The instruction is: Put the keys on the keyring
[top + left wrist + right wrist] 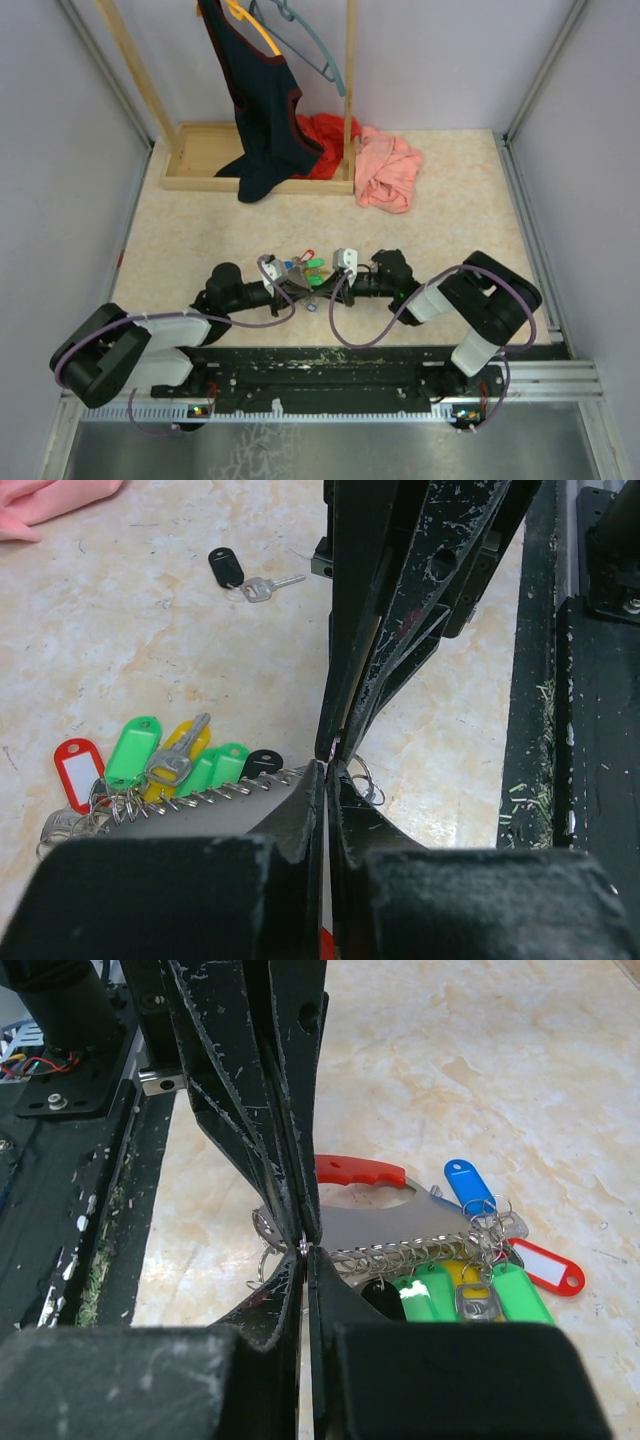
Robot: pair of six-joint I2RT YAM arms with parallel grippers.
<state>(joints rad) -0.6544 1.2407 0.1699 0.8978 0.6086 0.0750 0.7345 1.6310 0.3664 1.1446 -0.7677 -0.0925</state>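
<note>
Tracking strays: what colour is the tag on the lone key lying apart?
The tag is black; left wrist view.

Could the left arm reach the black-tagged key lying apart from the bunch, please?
Probably yes: the black-tagged key lies alone with nothing over it, but the left gripper is shut.

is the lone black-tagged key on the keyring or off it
Off. The black-tagged key lies loose on the table, well apart from the keyring and the coloured keys bunched along it.
</note>
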